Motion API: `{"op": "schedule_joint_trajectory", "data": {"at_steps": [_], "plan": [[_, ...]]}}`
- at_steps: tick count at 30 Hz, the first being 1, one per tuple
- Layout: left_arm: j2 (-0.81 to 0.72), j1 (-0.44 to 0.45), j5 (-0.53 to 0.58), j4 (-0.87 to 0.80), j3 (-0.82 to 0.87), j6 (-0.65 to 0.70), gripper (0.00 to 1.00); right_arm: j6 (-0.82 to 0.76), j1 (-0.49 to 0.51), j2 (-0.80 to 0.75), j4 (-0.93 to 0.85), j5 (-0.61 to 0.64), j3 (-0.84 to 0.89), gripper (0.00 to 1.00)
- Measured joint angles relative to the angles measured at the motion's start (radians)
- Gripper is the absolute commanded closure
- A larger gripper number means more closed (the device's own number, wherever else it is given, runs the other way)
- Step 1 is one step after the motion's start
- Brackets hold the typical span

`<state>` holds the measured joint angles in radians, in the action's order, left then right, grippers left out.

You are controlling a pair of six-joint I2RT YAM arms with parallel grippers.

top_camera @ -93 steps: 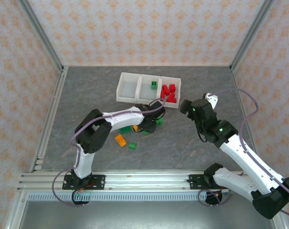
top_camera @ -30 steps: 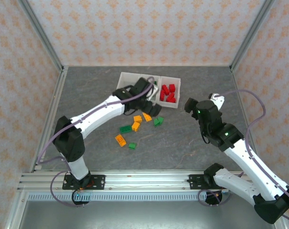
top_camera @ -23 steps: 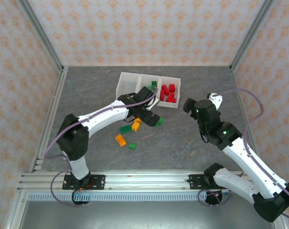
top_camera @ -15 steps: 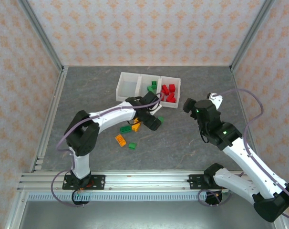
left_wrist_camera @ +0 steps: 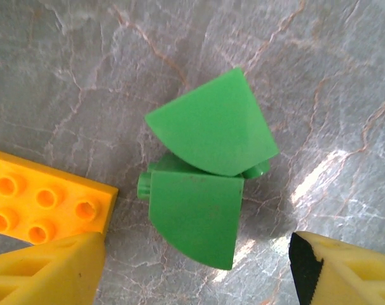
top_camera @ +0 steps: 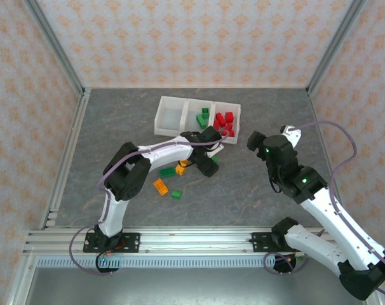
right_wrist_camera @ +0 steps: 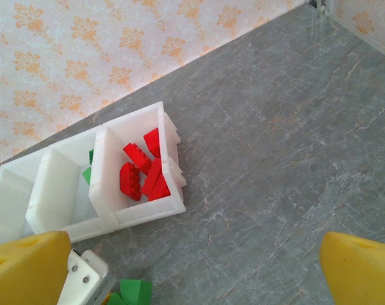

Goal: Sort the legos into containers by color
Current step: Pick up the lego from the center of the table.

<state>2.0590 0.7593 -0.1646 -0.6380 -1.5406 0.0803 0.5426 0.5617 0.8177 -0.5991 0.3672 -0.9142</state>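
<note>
The white three-compartment tray sits at the back centre of the table. Its right compartment holds red bricks, its middle compartment holds green bricks, and its left compartment is bare. My left gripper hangs open low over two green quarter-round bricks that lie touching on the table, one finger by an orange brick. In the top view the left gripper is just in front of the tray. My right gripper is open and holds nothing, above bare table right of the tray.
Loose bricks lie on the table in front of the tray: orange ones and green ones. Patterned walls and metal rails enclose the table. There is free floor to the right and far left.
The left gripper went from the pile to the tray's middle compartment, where a second green brick now lies, then came back down over the green pair. The right arm barely shifted.
</note>
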Motion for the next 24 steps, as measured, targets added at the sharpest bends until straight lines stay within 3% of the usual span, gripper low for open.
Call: {"op": "schedule_joint_trajectory", "data": {"at_steps": [15, 24], "plan": [[0.111, 0.000, 0.023, -0.003, -0.102, 0.056, 0.45, 0.000, 0.000, -0.014, -0.015, 0.011, 0.000, 0.00], [0.111, 0.000, 0.048, -0.002, -0.103, 0.048, 0.72, 0.000, 0.000, -0.018, -0.015, 0.022, 0.000, 0.00]]}}
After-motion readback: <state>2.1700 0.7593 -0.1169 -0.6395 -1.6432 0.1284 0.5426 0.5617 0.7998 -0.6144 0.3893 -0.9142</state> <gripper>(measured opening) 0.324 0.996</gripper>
